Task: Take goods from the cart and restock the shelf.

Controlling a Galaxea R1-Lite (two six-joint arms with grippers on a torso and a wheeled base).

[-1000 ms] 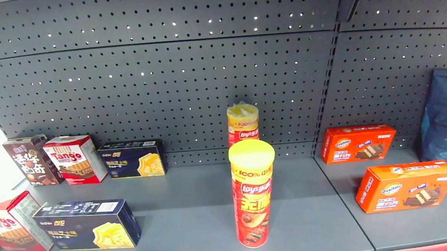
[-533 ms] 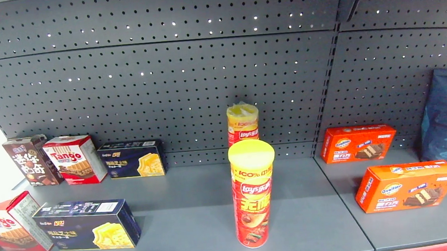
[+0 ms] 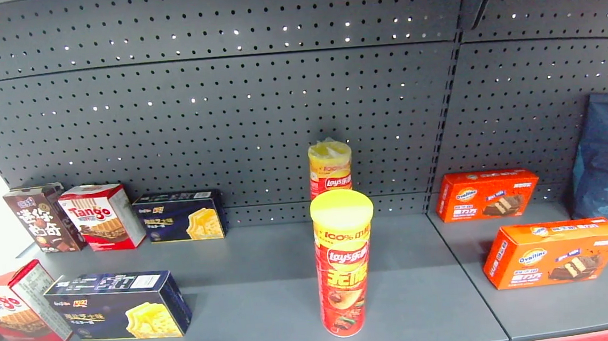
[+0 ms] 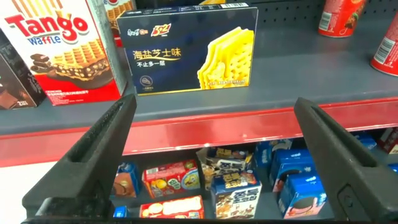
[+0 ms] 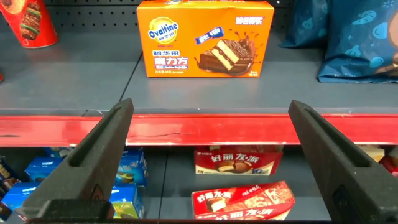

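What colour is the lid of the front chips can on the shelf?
Yellow; the lid shows best in the head view.

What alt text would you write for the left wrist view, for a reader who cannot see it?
The left gripper, its fingers spread open and empty, faces the red front edge of the shelf. Just behind that edge stands a dark blue cracker box beside a red wafer box; small snack boxes sit on the tier below.

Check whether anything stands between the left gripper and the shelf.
Nothing visible does. The open left gripper faces the shelf's red front edge across clear air; the navy cracker box stands just behind that edge.
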